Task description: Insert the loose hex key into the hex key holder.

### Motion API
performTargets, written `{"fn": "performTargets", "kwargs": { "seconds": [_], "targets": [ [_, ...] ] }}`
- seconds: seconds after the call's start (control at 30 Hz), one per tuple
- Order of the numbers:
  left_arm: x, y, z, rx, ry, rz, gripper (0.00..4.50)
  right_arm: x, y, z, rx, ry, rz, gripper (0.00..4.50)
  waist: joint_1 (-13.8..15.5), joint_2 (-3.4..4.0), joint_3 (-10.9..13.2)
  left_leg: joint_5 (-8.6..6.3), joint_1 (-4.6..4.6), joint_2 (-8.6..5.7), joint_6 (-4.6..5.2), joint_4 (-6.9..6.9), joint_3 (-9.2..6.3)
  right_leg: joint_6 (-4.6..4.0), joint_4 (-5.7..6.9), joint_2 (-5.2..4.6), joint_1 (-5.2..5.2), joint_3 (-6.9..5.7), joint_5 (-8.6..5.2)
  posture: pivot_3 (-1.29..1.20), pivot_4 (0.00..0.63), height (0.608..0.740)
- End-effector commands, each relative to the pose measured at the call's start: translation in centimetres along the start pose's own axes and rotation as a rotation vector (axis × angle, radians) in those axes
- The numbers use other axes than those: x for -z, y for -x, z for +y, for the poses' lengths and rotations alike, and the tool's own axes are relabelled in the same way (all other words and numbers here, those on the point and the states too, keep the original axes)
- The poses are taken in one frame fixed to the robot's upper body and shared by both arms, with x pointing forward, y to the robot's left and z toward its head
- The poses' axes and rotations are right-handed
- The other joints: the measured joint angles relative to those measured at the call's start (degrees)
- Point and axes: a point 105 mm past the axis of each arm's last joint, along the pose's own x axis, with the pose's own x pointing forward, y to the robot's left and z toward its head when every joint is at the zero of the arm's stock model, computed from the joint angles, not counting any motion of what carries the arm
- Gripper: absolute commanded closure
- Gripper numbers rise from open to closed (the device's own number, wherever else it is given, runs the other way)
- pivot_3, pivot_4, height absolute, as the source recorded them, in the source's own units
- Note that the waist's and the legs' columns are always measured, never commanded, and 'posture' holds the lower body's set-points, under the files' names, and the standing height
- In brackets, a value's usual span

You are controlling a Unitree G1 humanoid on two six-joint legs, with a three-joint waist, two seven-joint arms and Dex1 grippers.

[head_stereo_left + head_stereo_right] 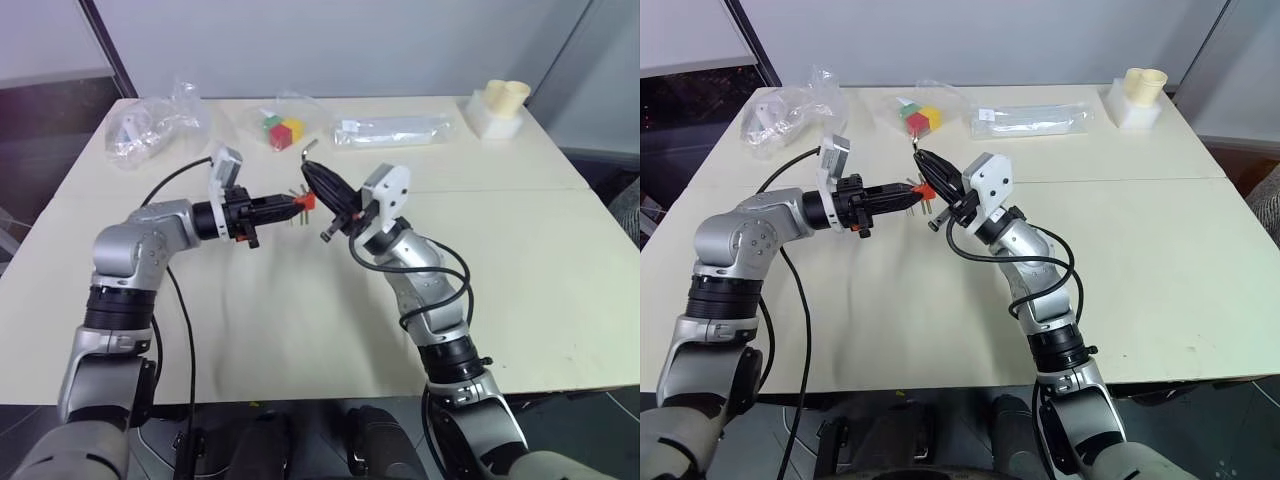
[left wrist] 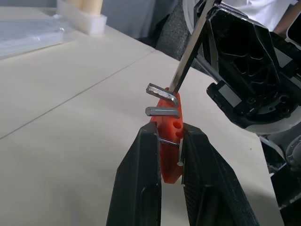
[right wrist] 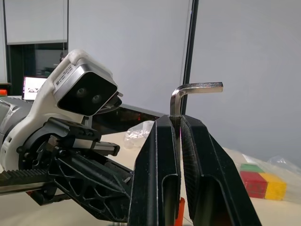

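My left gripper [image 1: 293, 203] points level to the right over the middle of the table and is shut on the orange-red hex key holder [image 2: 172, 126]. Short grey keys [image 2: 160, 111] stick out of the holder's side. Just right of it, my right gripper [image 1: 310, 168] tilts up and to the left, shut on the loose hex key [image 3: 195, 88], whose bent short end shows above the fingertips. The key's long shaft [image 2: 188, 56] slants down to the holder's top end. Whether its tip sits in a hole I cannot tell.
Red, green and yellow cubes [image 1: 282, 131] lie in a clear bag at the back middle of the table [image 1: 520, 260]. Another crumpled bag [image 1: 155, 125] is at the back left, a long flat bag [image 1: 392, 130] at the back right, and a white block with pale cups [image 1: 497, 108] in the far right corner.
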Motion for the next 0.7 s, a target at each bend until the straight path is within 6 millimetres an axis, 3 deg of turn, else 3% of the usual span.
{"fn": "performTargets", "kwargs": {
  "seconds": [0.03, 0.53, 0.63, 0.7],
  "targets": [
    [-2.08, 0.25, -0.54, 0.015, -0.045, -0.058, 4.4, -1.36, -0.29, -0.44, 0.008, 0.029, -0.05, 4.47, 0.0, 0.0, 0.0, 0.0, 0.0, 0.0, 0.0, 0.0, 0.0, 0.0, 0.0, 0.0, 0.0, 0.0, 0.0, 0.0, 0.15, 0.74],
    [-2.22, 0.28, -0.4, 0.003, -0.036, -0.072, 4.4, -1.09, -0.11, -0.64, 0.021, 0.023, -0.029, 4.47, 0.0, 0.0, 0.0, 0.0, 0.0, 0.0, 0.0, 0.0, 0.0, 0.0, 0.0, 0.0, 0.0, 0.0, 0.0, 0.0, 0.15, 0.74],
    [-2.2, 0.27, -0.38, 0.002, -0.037, -0.071, 4.4, -1.03, -0.17, -0.66, 0.021, 0.02, -0.024, 3.44, 0.0, 0.0, 0.0, 0.0, 0.0, 0.0, 0.0, 0.0, 0.0, 0.0, 0.0, 0.0, 0.0, 0.0, 0.0, 0.0, 0.15, 0.74],
    [-2.2, 0.26, -0.38, 0.003, -0.037, -0.07, 4.4, -0.94, -0.16, -0.63, 0.016, 0.018, -0.014, 2.45, 0.0, 0.0, 0.0, 0.0, 0.0, 0.0, 0.0, 0.0, 0.0, 0.0, 0.0, -0.01, 0.0, 0.0, 0.0, 0.0, 0.15, 0.74]
  ]
}}
